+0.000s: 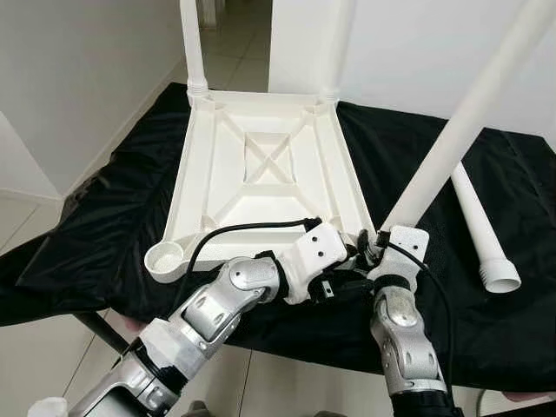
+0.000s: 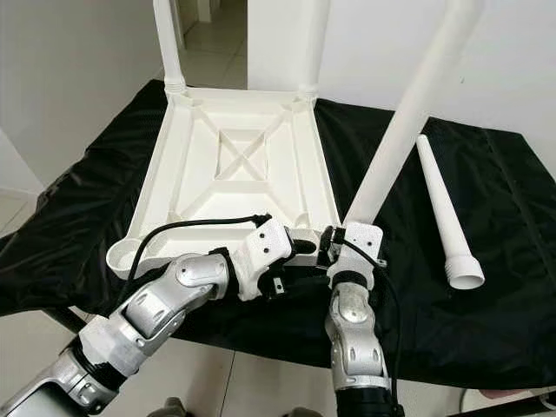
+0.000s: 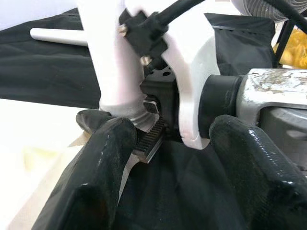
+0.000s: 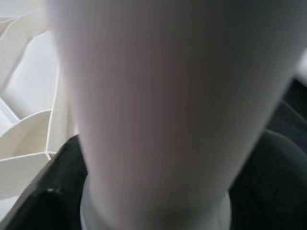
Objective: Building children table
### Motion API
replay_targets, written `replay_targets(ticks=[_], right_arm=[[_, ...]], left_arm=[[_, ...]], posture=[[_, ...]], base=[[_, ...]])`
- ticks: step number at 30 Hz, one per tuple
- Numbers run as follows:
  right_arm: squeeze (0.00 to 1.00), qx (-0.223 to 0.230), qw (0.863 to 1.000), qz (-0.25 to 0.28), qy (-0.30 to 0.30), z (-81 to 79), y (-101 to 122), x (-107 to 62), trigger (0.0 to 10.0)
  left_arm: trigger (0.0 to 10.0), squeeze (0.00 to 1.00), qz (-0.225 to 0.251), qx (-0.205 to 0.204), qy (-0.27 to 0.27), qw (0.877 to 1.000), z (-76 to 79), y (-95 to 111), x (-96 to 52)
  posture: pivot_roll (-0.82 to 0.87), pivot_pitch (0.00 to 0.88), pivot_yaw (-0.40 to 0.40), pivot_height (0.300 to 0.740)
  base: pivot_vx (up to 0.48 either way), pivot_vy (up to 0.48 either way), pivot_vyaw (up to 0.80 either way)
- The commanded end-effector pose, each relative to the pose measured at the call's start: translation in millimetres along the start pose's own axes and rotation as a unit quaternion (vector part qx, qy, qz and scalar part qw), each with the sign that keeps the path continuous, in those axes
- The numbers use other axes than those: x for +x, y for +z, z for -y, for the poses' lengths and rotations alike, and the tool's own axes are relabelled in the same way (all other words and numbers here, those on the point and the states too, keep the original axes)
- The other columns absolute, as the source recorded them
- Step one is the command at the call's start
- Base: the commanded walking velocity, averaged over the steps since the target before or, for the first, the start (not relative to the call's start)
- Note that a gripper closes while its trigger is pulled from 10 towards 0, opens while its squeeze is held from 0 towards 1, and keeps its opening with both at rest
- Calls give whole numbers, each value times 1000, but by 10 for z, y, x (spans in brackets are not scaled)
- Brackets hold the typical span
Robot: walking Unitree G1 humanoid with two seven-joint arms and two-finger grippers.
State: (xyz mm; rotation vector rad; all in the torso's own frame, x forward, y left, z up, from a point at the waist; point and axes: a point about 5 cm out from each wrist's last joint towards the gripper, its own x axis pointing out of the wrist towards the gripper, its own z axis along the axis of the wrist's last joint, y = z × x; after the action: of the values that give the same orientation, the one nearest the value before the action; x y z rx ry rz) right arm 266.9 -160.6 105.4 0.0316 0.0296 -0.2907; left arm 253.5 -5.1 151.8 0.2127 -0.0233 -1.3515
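Tabletop point(image 1: 261, 165) is lying upside down on the black cloth point(image 1: 104, 226), two legs already standing up in the far corners at 11 and 1 o'clock. Right gripper point(image 1: 375, 246) is clamping the base of a third leg point(image 1: 452, 143) right at the near-right corner, about 5 o'clock on the tabletop. That leg's long axis is running from the gripper up toward 1 o'clock in the head view, but the leg is standing about upright over the corner. In the right wrist view the leg point(image 4: 158, 110) is sitting hard up against the camera, so the grip is low on the shaft. Left gripper point(image 1: 343, 276) is sitting just beside the right one at the same corner; in the left wrist view its fingers point(image 3: 96, 182) are spread, gripping nothing, beside the leg base. Judgement: next move hinges on pressing the upright leg down into the socket, then letting go. Near-left socket point(image 1: 165, 258) at 7 o'clock is open; the spare leg point(image 1: 480, 230) is lying flat at 3 o'clock, nearer the right arm.
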Motion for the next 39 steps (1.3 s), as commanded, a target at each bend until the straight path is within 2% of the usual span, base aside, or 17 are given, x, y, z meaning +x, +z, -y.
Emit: replay_targets(ticks=[1, 2, 3, 4, 5, 12, 14, 17, 18, 23, 25, 27, 30, 33, 36, 37, 39], right_arm=[[1000, 14, 1000, 11, -2, 28, 12, -41, 10000], [992, 16, 1000, 15, -1, 52, 16, -62, 10000], [282, 19, 1000, 18, 2, 75, 15, -82, 10000], [282, 19, 1000, 18, 2, 75, 15, -82, 10000], [0, 19, 1000, 19, 4, 99, 11, -108, 10000], [0, 22, 999, 31, 30, 133, 0, -228, 10000], [0, 43, 996, 48, 65, 138, 10, -356, 10000], [0, 46, 994, 56, 77, 136, 25, -397, 10000], [0, 54, 992, 66, 96, 132, 40, -464, 10000], [0, 58, 989, 73, 119, 120, 47, -532, 10000], [0, 55, 984, 68, 156, 114, 30, -630, 10000], [0, 55, 984, 68, 156, 114, 30, -630, 10000], [0, 53, 977, 51, 201, 158, -3, -726, 10000], [0, 57, 974, 46, 213, 175, -2, -736, 10000], [0, 22, 959, 22, 282, 223, -55, -775, 10000], [0, 22, 959, 22, 282, 223, -55, -775, 10000], [0, 16, 958, 21, 287, 316, -42, -733, 10000]], left_arm=[[10000, 0, -4, 8, -30, 1000, -5, 11, 4], [10000, 0, -4, 3, -23, 1000, -24, 11, 4], [10000, 0, 1, 0, -16, 1000, -46, 23, 4], [10000, 0, 1, 0, -16, 1000, -46, 23, 4], [10000, 0, 5, -3, -6, 1000, -84, 38, 6], [10000, 0, 0, 0, 48, 999, -262, 43, 8], [10000, 0, -12, -1, 111, 994, -458, 18, -3], [10000, 0, -16, -7, 126, 992, -510, 14, -8], [10000, 0, -30, -7, 140, 990, -570, -11, -13], [10000, 0, -52, -10, 152, 987, -617, -63, -19], [10000, 0, -91, -23, 171, 981, -686, -155, -29], [10000, 0, -91, -23, 171, 981, -686, -155, -29], [10000, 0, -144, -14, 180, 973, -743, -279, -66], [10000, 0, -154, -20, 187, 970, -765, -310, -82], [10000, 0, -187, -35, 226, 955, -882, -400, -131], [10000, 0, -187, -35, 226, 955, -882, -400, -131], [10000, 0, -208, -42, 249, 945, -947, -447, -169]], posture=[[2, 0, -24, 740], [2, 0, -24, 740], [2, 0, -25, 740], [2, 0, -25, 740], [2, 0, -26, 740], [0, 0, -25, 740], [-6, 2, -22, 740], [-8, 2, -21, 740], [-15, 5, -17, 740], [-20, 6, -14, 740], [-23, 5, -10, 740], [-23, 5, -10, 740], [-29, 2, -6, 740], [-31, 1, -2, 740], [-34, 0, 3, 740], [-34, 0, 3, 740], [-33, 1, 4, 740]], base=[[0, 0, 0], [0, 0, 0], [0, 0, 0], [0, 0, 0], [0, 0, 0], [0, 0, 0], [0, 0, 0], [0, 0, 0], [0, 0, 0], [0, 0, 0], [0, 0, 0], [0, 0, 0], [0, 0, 0], [0, 0, 0], [0, 0, 0], [0, 0, 0], [0, 0, 0]])
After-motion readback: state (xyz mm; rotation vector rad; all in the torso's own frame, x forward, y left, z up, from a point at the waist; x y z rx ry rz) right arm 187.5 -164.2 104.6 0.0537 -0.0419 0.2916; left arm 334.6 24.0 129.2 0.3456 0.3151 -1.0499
